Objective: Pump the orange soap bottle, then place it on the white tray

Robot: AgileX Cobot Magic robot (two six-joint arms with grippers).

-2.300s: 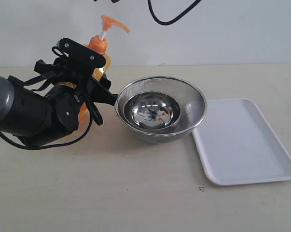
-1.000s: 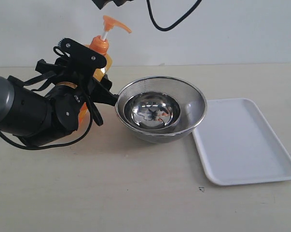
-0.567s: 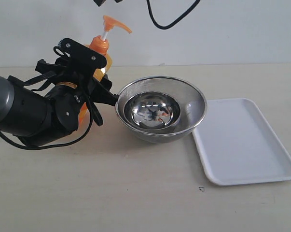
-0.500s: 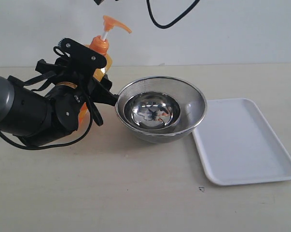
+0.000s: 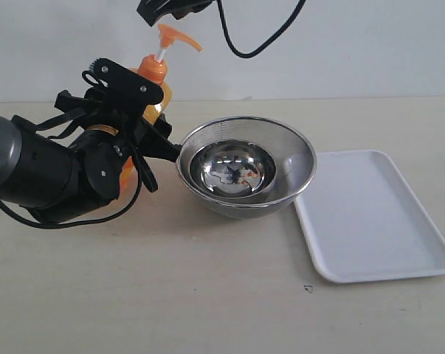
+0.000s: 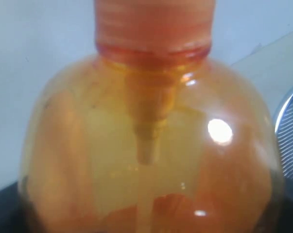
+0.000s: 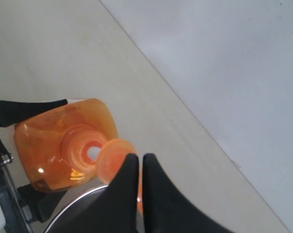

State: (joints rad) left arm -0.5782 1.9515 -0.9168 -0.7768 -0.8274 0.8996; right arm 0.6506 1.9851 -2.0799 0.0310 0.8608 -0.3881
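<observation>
the orange soap bottle (image 5: 154,82) stands upright on the table (image 5: 207,295) at the left side of the exterior view, just beside a round steel bowl (image 5: 246,121) that has a smaller shiny bowl (image 5: 233,171) sitting inside it. the left gripper (image 5: 144,110) comes in from the left and lies low, with its black fingers on either side of the bottle's body, clamped on it; in the left wrist view the translucent orange bottle (image 6: 151,145) fills nearly the whole picture, with its ribbed collar at the top and the dip tube showing through the liquid. the pump head (image 5: 175,35) is raised on its white stem, spout pointing towards the right. the right gripper (image 5: 161,10) hangs at the top edge of the exterior view, right above the pump head. in the right wrist view its two black fingers (image 7: 123,194) are drawn nearly together with only a thin slit between them and nothing held, their tips over the orange pump head (image 7: 111,156); whether they touch it i cannot tell. the white tray (image 5: 377,221) lies flat on the table to the right of the bowl, its far left corner tucked just beside the bowl's rim, well apart from the bottle.
</observation>
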